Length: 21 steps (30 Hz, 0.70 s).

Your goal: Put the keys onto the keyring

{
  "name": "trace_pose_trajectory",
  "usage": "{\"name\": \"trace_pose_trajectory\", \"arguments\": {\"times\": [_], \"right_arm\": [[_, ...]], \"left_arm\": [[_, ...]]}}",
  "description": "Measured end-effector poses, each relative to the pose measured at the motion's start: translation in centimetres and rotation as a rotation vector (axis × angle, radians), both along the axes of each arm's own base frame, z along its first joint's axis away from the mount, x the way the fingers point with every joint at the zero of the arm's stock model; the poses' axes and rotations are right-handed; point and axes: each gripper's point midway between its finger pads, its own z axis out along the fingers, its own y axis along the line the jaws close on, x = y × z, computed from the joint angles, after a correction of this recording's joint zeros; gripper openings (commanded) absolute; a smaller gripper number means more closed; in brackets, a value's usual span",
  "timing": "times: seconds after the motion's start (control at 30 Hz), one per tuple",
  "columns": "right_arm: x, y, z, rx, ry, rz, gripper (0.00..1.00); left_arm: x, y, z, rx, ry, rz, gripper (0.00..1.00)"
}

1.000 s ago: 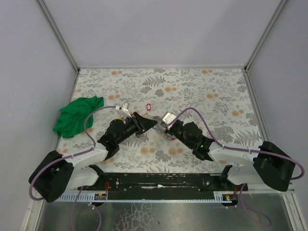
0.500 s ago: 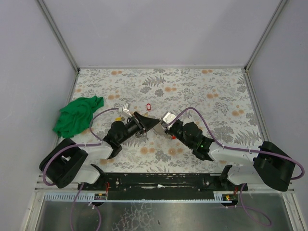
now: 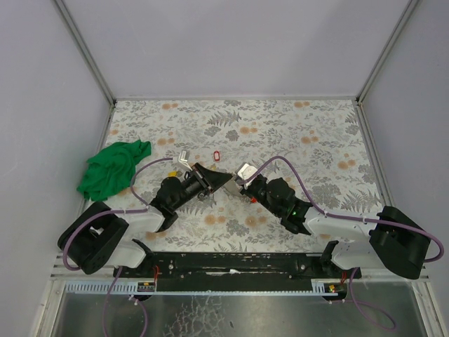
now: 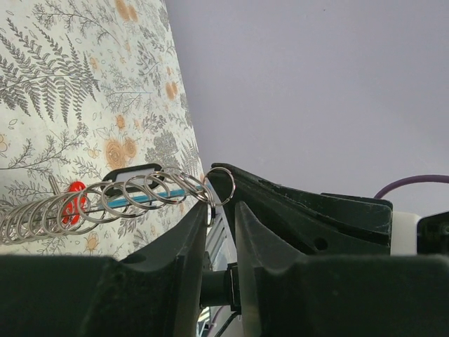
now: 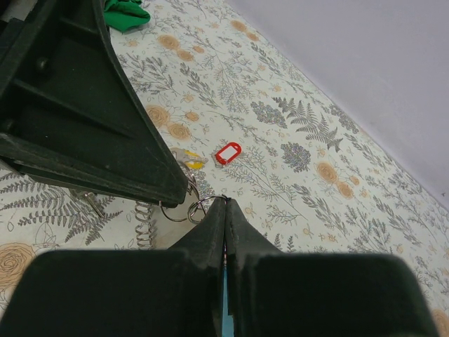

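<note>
**A:** The right gripper is clamping fully shut, and the end ring of the keyring chain is looking nipped right at its tip.

**B:** And the left gripper?

**A:** Its jaws are standing a sliver apart. Rings are draping over one fingertip, but it isn't biting on anything I can make out.

**B:** Where's the key lying?

**A:** The red-tagged key is lying flat on the fern-print tablecloth. It's just beyond where the two tips are meeting, on the far side from the bases, with its long axis running roughly front to back. Both arms are sitting near it. I'm backing the left, since its jaws are free.

**B:** Any crowding?

**A:** Bare cloth is showing all round the tag. The green rag is bunching well off to the left, and the pale walls are standing well back.
</note>
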Motion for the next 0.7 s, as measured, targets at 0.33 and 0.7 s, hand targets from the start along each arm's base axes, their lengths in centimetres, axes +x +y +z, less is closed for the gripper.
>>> {"name": "trace_pose_trajectory", "arguments": {"times": [0.33, 0.7], "right_arm": [[-0.1, 0.0, 0.0, 0.002, 0.002, 0.002, 0.01], [-1.5, -1.5, 0.1, -0.041, -0.020, 0.036, 0.31]], "left_arm": [[0.1, 0.0, -0.5, 0.019, 0.000, 0.000, 0.00], [0.2, 0.9, 0.2, 0.209, -0.065, 0.004, 0.00]]}}
